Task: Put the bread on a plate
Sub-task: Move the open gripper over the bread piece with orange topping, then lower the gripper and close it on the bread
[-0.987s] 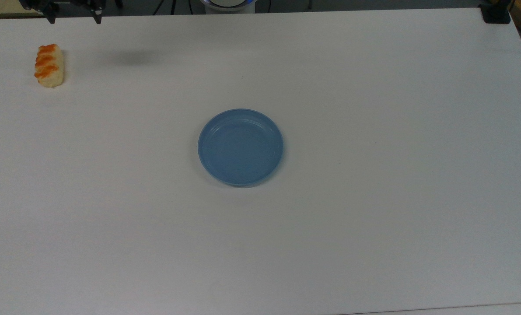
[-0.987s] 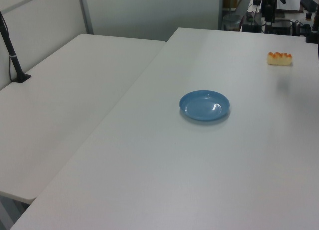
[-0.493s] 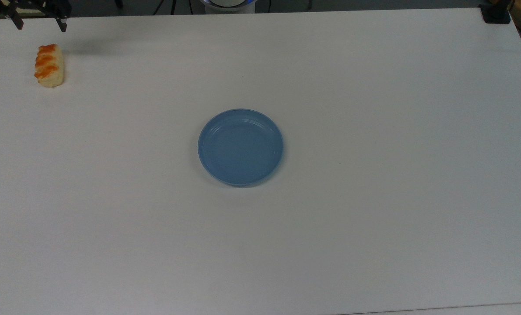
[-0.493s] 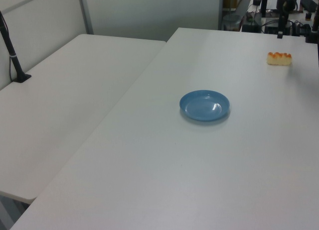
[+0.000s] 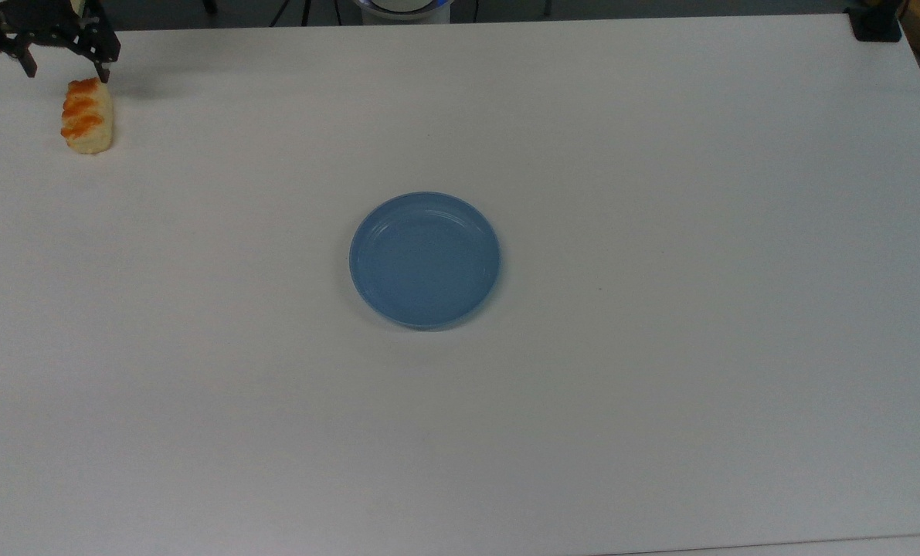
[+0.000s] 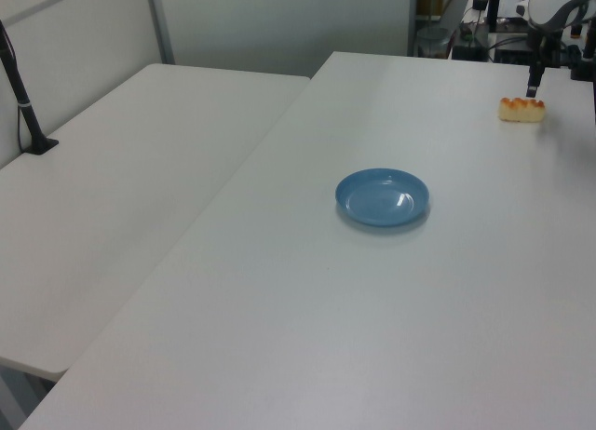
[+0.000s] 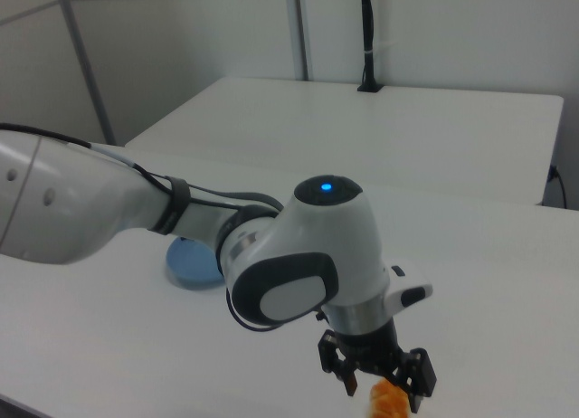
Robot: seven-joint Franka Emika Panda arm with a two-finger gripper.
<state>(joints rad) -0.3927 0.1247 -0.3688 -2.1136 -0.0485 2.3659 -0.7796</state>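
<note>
Right now the gripper (image 5: 63, 69) hangs over the far end of the bread (image 5: 86, 116), its two black fingers (image 5: 105, 68) spread wide and holding nothing, one tip just off each side of that end in the top view. From the right view the fingers straddle the orange-glazed top of the roll, with the white arm (image 7: 181, 228) stretching back behind them. The bread lies flat on the white table (image 5: 660, 193). Well away from the gripper, toward the table's middle, sits the blue plate (image 5: 425, 260), bare inside.
</note>
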